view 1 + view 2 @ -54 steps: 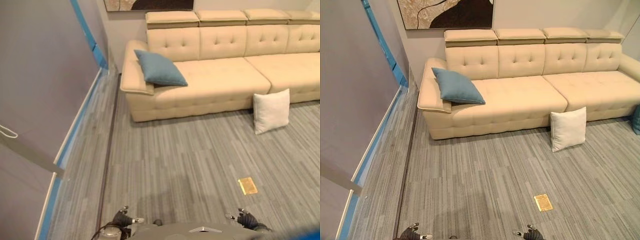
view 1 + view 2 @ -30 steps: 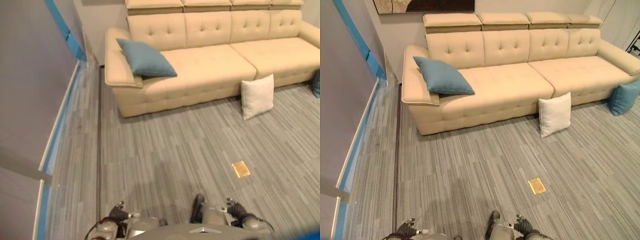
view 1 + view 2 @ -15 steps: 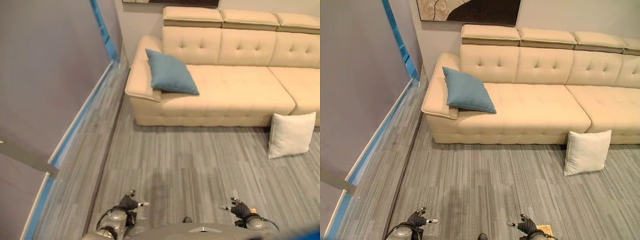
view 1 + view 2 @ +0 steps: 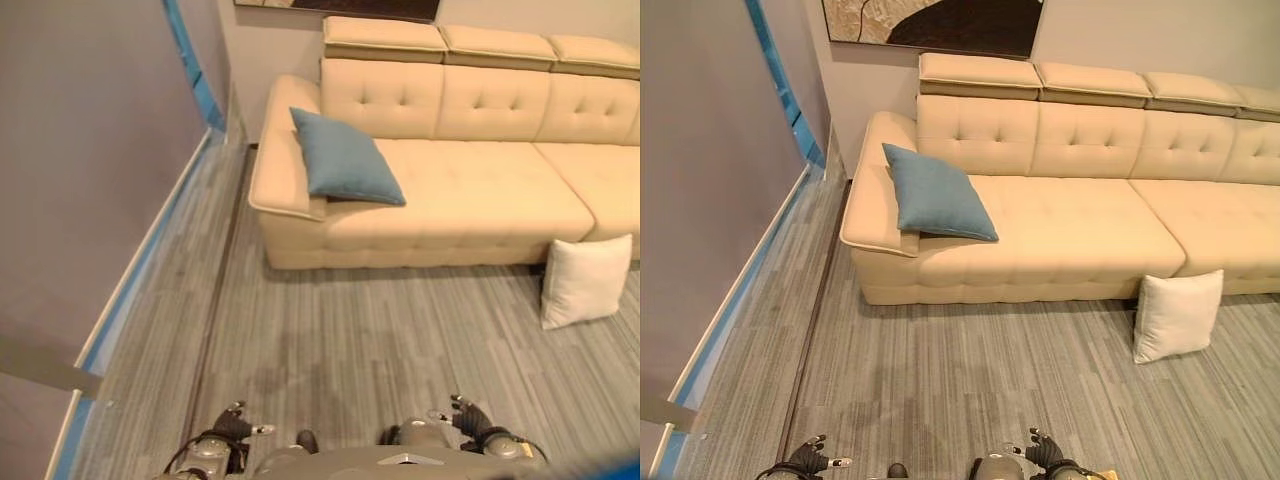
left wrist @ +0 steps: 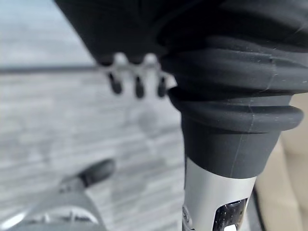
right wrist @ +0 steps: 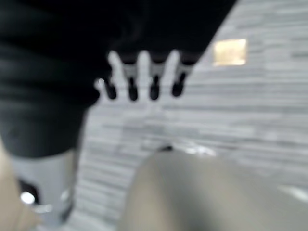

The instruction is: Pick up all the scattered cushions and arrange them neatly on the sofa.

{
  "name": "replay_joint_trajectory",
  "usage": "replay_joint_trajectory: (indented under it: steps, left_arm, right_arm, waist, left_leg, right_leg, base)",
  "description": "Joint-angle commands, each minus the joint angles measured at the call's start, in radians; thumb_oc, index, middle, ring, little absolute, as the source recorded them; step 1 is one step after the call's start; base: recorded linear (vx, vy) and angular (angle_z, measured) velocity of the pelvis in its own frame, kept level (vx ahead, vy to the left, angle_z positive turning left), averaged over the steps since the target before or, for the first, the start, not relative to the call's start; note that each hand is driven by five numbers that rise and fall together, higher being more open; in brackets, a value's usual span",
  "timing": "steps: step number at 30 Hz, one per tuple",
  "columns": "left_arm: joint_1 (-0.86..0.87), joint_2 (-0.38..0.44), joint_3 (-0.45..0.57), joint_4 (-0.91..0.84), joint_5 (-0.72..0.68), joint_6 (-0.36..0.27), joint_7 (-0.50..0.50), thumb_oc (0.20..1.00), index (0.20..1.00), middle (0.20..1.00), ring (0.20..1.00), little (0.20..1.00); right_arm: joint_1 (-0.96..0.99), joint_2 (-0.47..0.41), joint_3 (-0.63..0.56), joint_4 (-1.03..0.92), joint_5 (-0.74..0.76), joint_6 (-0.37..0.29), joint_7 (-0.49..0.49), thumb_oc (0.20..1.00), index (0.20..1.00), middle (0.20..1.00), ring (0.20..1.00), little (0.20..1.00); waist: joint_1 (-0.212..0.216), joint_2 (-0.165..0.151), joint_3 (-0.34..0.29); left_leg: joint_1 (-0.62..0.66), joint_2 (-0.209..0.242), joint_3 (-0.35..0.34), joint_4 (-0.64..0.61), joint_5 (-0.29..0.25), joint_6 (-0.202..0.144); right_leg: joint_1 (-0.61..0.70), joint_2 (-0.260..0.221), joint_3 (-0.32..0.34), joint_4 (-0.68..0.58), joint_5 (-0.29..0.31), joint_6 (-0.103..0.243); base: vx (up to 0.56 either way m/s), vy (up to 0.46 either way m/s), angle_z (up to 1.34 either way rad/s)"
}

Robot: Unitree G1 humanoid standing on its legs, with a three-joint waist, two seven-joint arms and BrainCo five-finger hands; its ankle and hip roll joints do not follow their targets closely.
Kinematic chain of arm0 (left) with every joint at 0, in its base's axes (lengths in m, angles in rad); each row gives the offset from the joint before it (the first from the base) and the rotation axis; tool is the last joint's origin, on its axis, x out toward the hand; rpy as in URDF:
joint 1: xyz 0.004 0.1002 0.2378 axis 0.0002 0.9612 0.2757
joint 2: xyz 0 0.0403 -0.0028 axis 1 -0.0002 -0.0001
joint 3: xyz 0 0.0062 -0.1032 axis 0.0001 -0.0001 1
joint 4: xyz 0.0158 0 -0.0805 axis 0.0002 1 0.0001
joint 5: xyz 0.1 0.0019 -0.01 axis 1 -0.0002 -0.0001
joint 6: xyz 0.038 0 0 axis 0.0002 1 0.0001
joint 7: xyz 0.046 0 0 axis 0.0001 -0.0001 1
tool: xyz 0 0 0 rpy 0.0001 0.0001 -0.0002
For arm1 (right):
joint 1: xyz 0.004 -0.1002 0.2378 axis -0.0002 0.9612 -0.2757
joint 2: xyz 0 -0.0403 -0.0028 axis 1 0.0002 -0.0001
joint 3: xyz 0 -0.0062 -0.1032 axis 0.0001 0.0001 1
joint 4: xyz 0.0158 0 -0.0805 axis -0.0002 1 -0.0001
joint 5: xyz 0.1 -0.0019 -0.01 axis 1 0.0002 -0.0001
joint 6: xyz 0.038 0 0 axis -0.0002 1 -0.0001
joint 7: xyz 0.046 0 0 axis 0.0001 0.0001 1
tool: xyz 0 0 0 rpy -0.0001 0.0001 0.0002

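Note:
A blue cushion (image 4: 345,158) leans against the left armrest of the cream sofa (image 4: 480,195). On the floor a white cushion (image 4: 585,280) stands propped against the sofa's front. My left hand (image 4: 235,428) and right hand (image 4: 470,420) hang low at the near edge, far from both cushions. In the left wrist view the left hand's fingers (image 5: 137,79) point down, relaxed and empty. In the right wrist view the right hand's fingers (image 6: 142,77) are likewise straight over the carpet and hold nothing.
A grey wall with a blue stripe (image 4: 90,150) runs along the left side. A dark and beige painting (image 4: 940,22) hangs above the sofa. Grey striped carpet (image 4: 380,330) lies between me and the sofa, with a yellow floor plate (image 6: 230,52) near my right hand.
The whole picture has swung and shifted, so the camera moved. The cushions stay where they were. Both hands remain low and empty.

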State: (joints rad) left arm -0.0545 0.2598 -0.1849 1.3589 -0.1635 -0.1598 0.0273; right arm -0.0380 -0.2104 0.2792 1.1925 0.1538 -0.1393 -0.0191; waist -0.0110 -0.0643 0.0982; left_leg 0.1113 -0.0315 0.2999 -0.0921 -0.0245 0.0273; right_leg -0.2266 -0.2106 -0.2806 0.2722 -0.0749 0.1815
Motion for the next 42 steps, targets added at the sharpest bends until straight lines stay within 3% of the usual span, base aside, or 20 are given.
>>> replay_joint_trajectory:
  steps: [1, 5, 7, 8, 11, 15, 17, 20, 22, 25, 28, 29, 32, 33, 35, 36, 37, 38, 40, 42]
  left_arm:
    - [-0.024, -0.006, 0.034, -0.019, 0.029, -0.022, -0.008, 1.000, 1.000, 1.000, 1.000, 1.000]
    - [-0.013, -0.023, 0.032, -0.016, 0.030, -0.027, -0.009, 1.000, 1.000, 1.000, 1.000, 1.000]
    - [-0.019, -0.037, 0.012, -0.018, 0.032, -0.026, -0.012, 1.000, 1.000, 1.000, 1.000, 1.000]
    - [-0.026, -0.039, -0.006, -0.030, 0.024, -0.027, -0.011, 1.000, 1.000, 1.000, 1.000, 1.000]
    - [-0.047, -0.041, -0.020, -0.042, 0.007, -0.025, -0.003, 1.000, 1.000, 1.000, 1.000, 1.000]
    - [-0.042, -0.039, -0.019, -0.041, 0.006, -0.024, 0.001, 1.000, 1.000, 1.000, 1.000, 1.000]
    - [-0.032, -0.031, -0.007, -0.037, 0.007, -0.025, 0.002, 1.000, 1.000, 1.000, 1.000, 1.000]
    - [-0.021, -0.018, 0.015, -0.027, 0.004, -0.023, -0.002, 1.000, 1.000, 1.000, 1.000, 1.000]
    - [-0.021, -0.018, 0.015, -0.027, 0.004, -0.023, -0.002, 1.000, 1.000, 1.000, 1.000, 1.000]
    - [-0.027, -0.007, 0.017, -0.035, 0.001, -0.023, -0.001, 1.000, 1.000, 1.000, 1.000, 1.000]
    - [-0.041, 0.001, 0.015, -0.047, -0.006, -0.023, 0.000, 1.000, 1.000, 1.000, 1.000, 1.000]
    - [-0.039, 0.004, 0.016, -0.044, -0.005, -0.022, 0.000, 1.000, 1.000, 1.000, 1.000, 1.000]
    - [-0.039, 0.004, 0.019, -0.045, -0.005, -0.023, -0.002, 1.000, 1.000, 1.000, 1.000, 1.000]
    - [-0.041, 0.001, 0.016, -0.047, 0.001, -0.029, -0.003, 1.000, 1.000, 1.000, 1.000, 1.000]
    - [-0.040, 0.001, 0.016, -0.046, 0.001, -0.029, -0.003, 1.000, 1.000, 1.000, 1.000, 1.000]
    - [-0.047, 0.000, 0.015, -0.041, 0.011, -0.031, -0.004, 1.000, 1.000, 1.000, 1.000, 1.000]
    - [-0.050, 0.000, 0.013, -0.040, 0.016, -0.033, -0.002, 1.000, 1.000, 1.000, 1.000, 1.000]
    - [-0.048, -0.008, 0.012, -0.039, 0.018, -0.037, -0.002, 1.000, 1.000, 1.000, 1.000, 1.000]
    - [-0.047, -0.011, -0.006, -0.040, 0.015, -0.041, 0.003, 1.000, 1.000, 1.000, 1.000, 1.000]
    - [-0.048, -0.010, -0.008, -0.073, -0.002, -0.047, 0.006, 1.000, 1.000, 1.000, 1.000, 1.000]
  right_arm:
    - [-0.052, -0.023, -0.015, 0.008, 0.000, -0.024, -0.007, 1.000, 1.000, 1.000, 1.000, 1.000]
    - [-0.038, -0.028, -0.016, 0.004, -0.012, -0.019, -0.001, 1.000, 1.000, 1.000, 1.000, 1.000]
    - [-0.033, -0.038, -0.013, 0.012, -0.009, -0.019, 0.005, 1.000, 1.000, 1.000, 1.000, 1.000]
    - [-0.031, -0.047, -0.010, 0.003, 0.007, -0.026, 0.002, 1.000, 1.000, 1.000, 1.000, 1.000]
    - [-0.036, -0.053, -0.008, 0.006, 0.027, -0.026, -0.004, 1.000, 1.000, 1.000, 1.000, 1.000]
    - [-0.035, -0.053, -0.012, 0.022, 0.039, -0.026, -0.008, 1.000, 1.000, 1.000, 1.000, 1.000]
    - [-0.031, -0.050, -0.007, 0.030, 0.034, -0.030, -0.014, 1.000, 1.000, 1.000, 1.000, 1.000]
    - [-0.033, -0.028, 0.004, 0.023, 0.025, -0.034, -0.010, 1.000, 1.000, 1.000, 1.000, 1.000]
    - [-0.033, -0.028, 0.004, 0.023, 0.025, -0.034, -0.010, 1.000, 1.000, 1.000, 1.000, 1.000]
    - [-0.051, -0.018, 0.013, 0.009, 0.016, -0.034, -0.003, 1.000, 1.000, 1.000, 1.000, 1.000]
    - [-0.062, -0.013, 0.017, -0.005, 0.007, -0.033, -0.002, 1.000, 1.000, 1.000, 1.000, 1.000]
    - [-0.059, -0.012, 0.018, -0.006, 0.001, -0.031, -0.001, 1.000, 1.000, 1.000, 1.000, 1.000]
    - [-0.057, -0.018, 0.021, -0.007, -0.005, -0.031, 0.003, 1.000, 1.000, 1.000, 1.000, 1.000]
    - [-0.059, -0.025, 0.018, -0.014, 0.007, -0.037, 0.003, 1.000, 1.000, 1.000, 1.000, 1.000]
    - [-0.059, -0.026, 0.018, -0.014, 0.007, -0.037, 0.004, 1.000, 1.000, 1.000, 1.000, 1.000]
    - [-0.059, -0.027, 0.016, -0.016, 0.011, -0.039, 0.000, 1.000, 1.000, 1.000, 1.000, 1.000]
    - [-0.060, -0.031, 0.020, -0.023, 0.011, -0.037, 0.003, 1.000, 1.000, 1.000, 1.000, 1.000]
    - [-0.059, -0.034, 0.015, -0.020, 0.009, -0.035, -0.003, 1.000, 1.000, 1.000, 1.000, 1.000]
    - [-0.049, -0.042, 0.013, -0.028, 0.022, -0.038, -0.002, 1.000, 1.000, 1.000, 1.000, 1.000]
    - [-0.032, -0.050, 0.008, -0.047, 0.042, -0.050, -0.005, 1.000, 1.000, 1.000, 1.000, 1.000]
  waist:
    - [-0.013, -0.006, 0.008]
    - [-0.025, -0.008, -0.002]
    - [-0.030, -0.018, -0.007]
    - [-0.021, -0.041, 0.010]
    - [-0.003, -0.074, 0.042]
    - [0.023, -0.078, 0.037]
    - [0.042, -0.059, 0.026]
    - [0.060, -0.068, 0.017]
    - [0.060, -0.068, 0.014]
    - [0.065, -0.063, 0.021]
    - [0.050, -0.031, 0.044]
    - [0.049, -0.030, 0.045]
    - [0.040, -0.022, 0.044]
    - [0.017, -0.030, 0.034]
    - [0.015, -0.027, 0.036]
    - [0.002, -0.035, 0.027]
    - [-0.006, -0.037, 0.028]
    - [-0.007, -0.039, 0.025]
    - [-0.035, -0.056, 0.013]
    - [-0.021, -0.078, 0.010]
  left_leg:
    - [0.040, 0.021, -0.085, 0.026, -0.018, -0.049]
    - [0.086, 0.022, -0.097, 0.053, -0.044, -0.065]
    - [0.057, 0.045, -0.129, 0.225, 0.021, -0.119]
    - [-0.033, 0.076, -0.139, 0.408, 0.099, -0.160]
    - [-0.140, 0.135, -0.095, 0.563, 0.121, -0.168]
    - [-0.228, 0.120, -0.043, 0.309, 0.067, -0.114]
    - [-0.246, 0.126, -0.050, 0.095, 0.162, -0.120]
    - [-0.225, 0.098, -0.038, 0.112, 0.140, -0.096]
    - [-0.229, 0.100, -0.037, 0.112, 0.140, -0.096]
    - [-0.200, 0.069, -0.027, 0.131, 0.079, -0.048]
    - [-0.131, 0.055, -0.039, 0.135, 0.024, -0.008]
    - [-0.105, 0.040, -0.045, 0.131, 0.000, -0.005]
    - [-0.076, 0.027, -0.063, 0.108, 0.005, -0.004]
    - [-0.029, -0.008, -0.093, 0.080, -0.017, -0.019]
    - [-0.024, -0.005, -0.096, 0.079, -0.019, -0.020]
    - [-0.010, -0.014, -0.106, 0.076, -0.033, -0.030]
    - [0.005, -0.017, -0.120, 0.083, -0.047, -0.033]
    - [0.008, -0.016, -0.120, 0.107, -0.050, -0.036]
    - [-0.003, 0.001, -0.092, 0.210, -0.023, -0.074]
    - [-0.048, 0.038, -0.066, 0.360, -0.008, -0.111]
  right_leg:
    - [0.057, 0.037, 0.046, -0.250, 0.269, 0.010]
    - [0.073, 0.038, 0.028, -0.271, 0.278, 0.014]
    - [0.126, 0.074, 0.032, -0.272, 0.258, -0.019]
    - [0.180, 0.081, 0.018, -0.293, 0.234, -0.053]
    - [0.228, 0.087, -0.010, -0.302, 0.193, -0.089]
    - [0.294, 0.128, -0.015, -0.334, 0.139, -0.076]
    - [0.332, 0.168, -0.002, -0.322, 0.094, -0.071]
    - [0.343, 0.165, 0.014, -0.193, 0.061, -0.054]
    - [0.339, 0.167, 0.014, -0.193, 0.062, -0.055]
    - [0.242, 0.115, 0.032, 0.030, 0.150, 0.008]
    - [0.133, 0.084, 0.029, 0.240, 0.232, 0.024]
    - [0.121, 0.056, 0.008, 0.238, 0.218, 0.030]
    - [0.104, 0.066, -0.007, 0.162, 0.204, 0.006]
    - [0.056, 0.094, 0.006, -0.076, 0.175, -0.017]
    - [0.065, 0.097, 0.002, -0.084, 0.177, -0.017]
    - [0.052, 0.098, 0.014, -0.212, 0.194, -0.012]
    - [0.066, 0.107, 0.028, -0.211, 0.200, -0.012]
    - [0.069, 0.093, 0.023, -0.206, 0.222, 0.000]
    - [0.107, 0.111, 0.051, -0.232, 0.242, -0.015]
    - [0.170, 0.110, 0.008, -0.281, 0.231, -0.042]
  base:
    - [0.26, -0.076, 0.06]
    - [0.35, -0.136, 0.07]
    - [0.47, -0.318, 0.25]
    - [0.29, -0.363, 0.58]
    - [0.27, -0.284, 0.14]
    - [0.39, -0.069, 0.13]
    - [0.43, 0.057, -0.15]
    - [0.49, 0.138, -0.21]
    - [0.20, 0.096, -0.19]
    - [0.23, 0.195, -0.11]
    - [0.34, 0.250, 0.04]
    - [0.41, 0.220, 0.18]
    - [0.30, 0.039, 0.10]
    - [0.49, -0.002, 0.28]
    - [0.30, -0.032, 0.27]
    - [0.32, -0.051, 0.38]
    - [0.42, -0.076, 0.48]
    - [0.32, -0.056, 0.54]
    - [0.32, -0.089, 0.30]
    - [0.22, -0.138, 0.28]
